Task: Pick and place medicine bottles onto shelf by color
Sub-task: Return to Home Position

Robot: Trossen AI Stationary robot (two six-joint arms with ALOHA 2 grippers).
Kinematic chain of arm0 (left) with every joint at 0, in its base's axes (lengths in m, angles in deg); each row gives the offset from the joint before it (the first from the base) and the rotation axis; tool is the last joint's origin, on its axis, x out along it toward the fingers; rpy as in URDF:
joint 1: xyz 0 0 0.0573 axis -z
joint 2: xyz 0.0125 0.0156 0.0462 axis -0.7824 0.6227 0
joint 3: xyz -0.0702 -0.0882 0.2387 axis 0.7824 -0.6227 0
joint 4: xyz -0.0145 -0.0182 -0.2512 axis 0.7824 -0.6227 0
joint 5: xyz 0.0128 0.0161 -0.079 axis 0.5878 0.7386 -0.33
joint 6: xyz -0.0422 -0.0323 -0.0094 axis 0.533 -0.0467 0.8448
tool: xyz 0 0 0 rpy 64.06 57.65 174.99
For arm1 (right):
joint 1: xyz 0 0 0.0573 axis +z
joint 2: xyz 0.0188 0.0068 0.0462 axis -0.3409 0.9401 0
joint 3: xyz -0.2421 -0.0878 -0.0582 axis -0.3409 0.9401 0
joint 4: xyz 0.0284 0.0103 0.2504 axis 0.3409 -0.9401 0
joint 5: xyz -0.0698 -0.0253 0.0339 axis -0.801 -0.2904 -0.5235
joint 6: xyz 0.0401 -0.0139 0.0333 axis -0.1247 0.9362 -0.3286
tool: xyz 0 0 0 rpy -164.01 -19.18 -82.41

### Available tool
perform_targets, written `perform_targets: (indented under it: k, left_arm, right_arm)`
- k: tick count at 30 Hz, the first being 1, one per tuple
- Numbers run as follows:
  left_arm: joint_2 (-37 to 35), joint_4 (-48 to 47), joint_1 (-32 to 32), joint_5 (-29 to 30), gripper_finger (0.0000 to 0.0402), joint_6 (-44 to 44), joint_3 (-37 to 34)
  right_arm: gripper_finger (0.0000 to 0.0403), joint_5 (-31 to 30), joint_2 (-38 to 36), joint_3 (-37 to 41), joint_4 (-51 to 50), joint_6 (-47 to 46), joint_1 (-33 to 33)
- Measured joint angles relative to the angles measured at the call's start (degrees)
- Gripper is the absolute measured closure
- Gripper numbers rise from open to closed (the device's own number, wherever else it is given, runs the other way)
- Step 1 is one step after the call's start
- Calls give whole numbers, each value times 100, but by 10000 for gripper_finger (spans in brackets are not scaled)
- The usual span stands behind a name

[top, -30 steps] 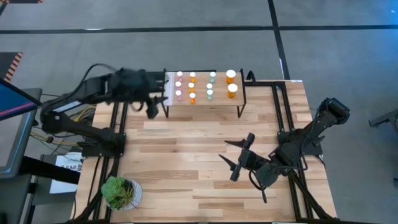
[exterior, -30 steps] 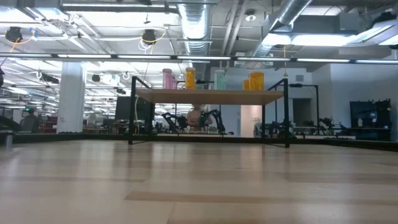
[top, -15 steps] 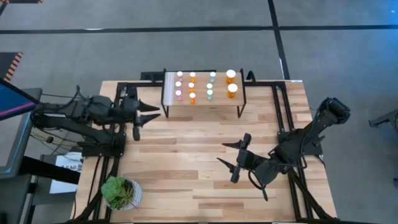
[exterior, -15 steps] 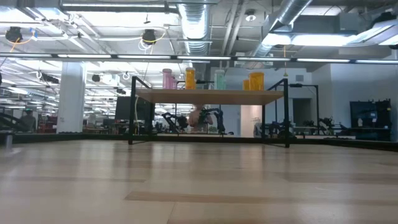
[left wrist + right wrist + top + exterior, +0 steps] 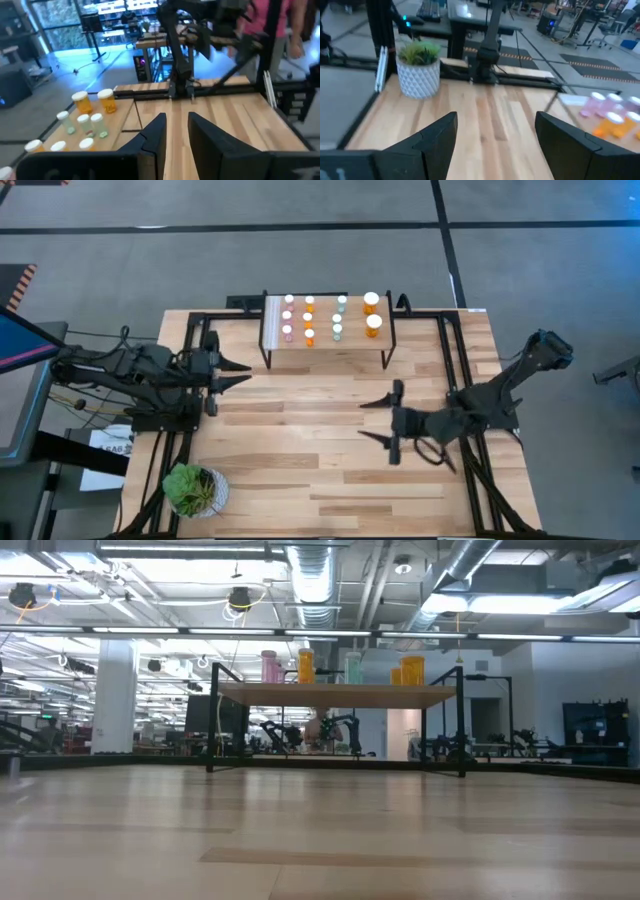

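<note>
Several medicine bottles on shelf, left gripper nearly closed, right gripper spread wide, potted plant at corner

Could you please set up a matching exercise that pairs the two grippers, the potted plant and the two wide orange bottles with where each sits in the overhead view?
Things:
1. left gripper
2. right gripper
3. potted plant
4. wide orange bottles

Places:
A. on the shelf, at its right end
B. at the lower-left corner of the table
C. nearly closed, over the table's left part, near the shelf's left end
D. open, over the table's middle-right, apart from the shelf

Pairs: 1-C, 2-D, 3-B, 4-A.
</note>
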Motion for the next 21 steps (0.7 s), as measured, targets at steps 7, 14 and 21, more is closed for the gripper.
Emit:
perform_targets:
  k: [7, 14, 21]
  left_arm:
    - [-1013, -482, 9, -49, 340, 90, -12]
    - [-2004, -8, 9, -140, 347, 207, -999]
    - [-2762, 449, 9, -171, 347, -18, -1808]
  right_arm:
    - [133, -226, -1375, 615, -758, -187, 2]
    - [190, -198, -2978, 2289, 383, 15, 2]
    - [271, -173, -4289, 3383, 700, 29, 4]
